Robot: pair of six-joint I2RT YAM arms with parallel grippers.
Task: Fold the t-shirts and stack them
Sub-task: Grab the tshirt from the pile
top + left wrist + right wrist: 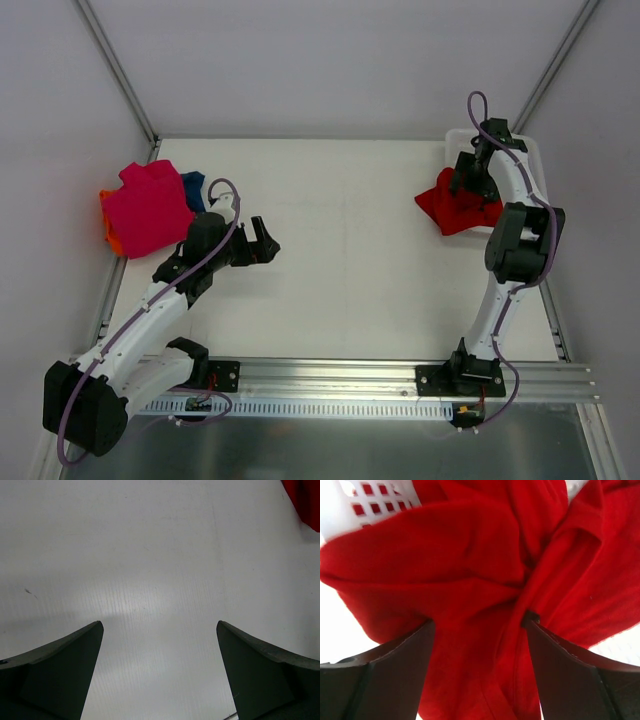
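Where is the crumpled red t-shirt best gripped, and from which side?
Probably the raised central fold of the red t-shirt, from above: the open right gripper straddles it, and the heap spilling over the basket shows no flat hem.

Table (350, 270): arm bases at the near edge, left arm on the left, right arm on the right.

Far left corner: shirt stack (150, 210) against the table's left edge. Top shirt (145, 200) lies on the others. One lower shirt (110, 235) sticks out at the stack's left near side, and another (194, 185) sticks out at its far right.

Left gripper (265, 240) is just right of the stack and nearer, over bare table.

Far right corner: basket (530, 152). Loose shirt (455, 212) overlaps the basket's left rim, the rest on the table to its left. Right gripper (468, 182) is above that shirt, with cloth bunched between its fingers (395, 675).
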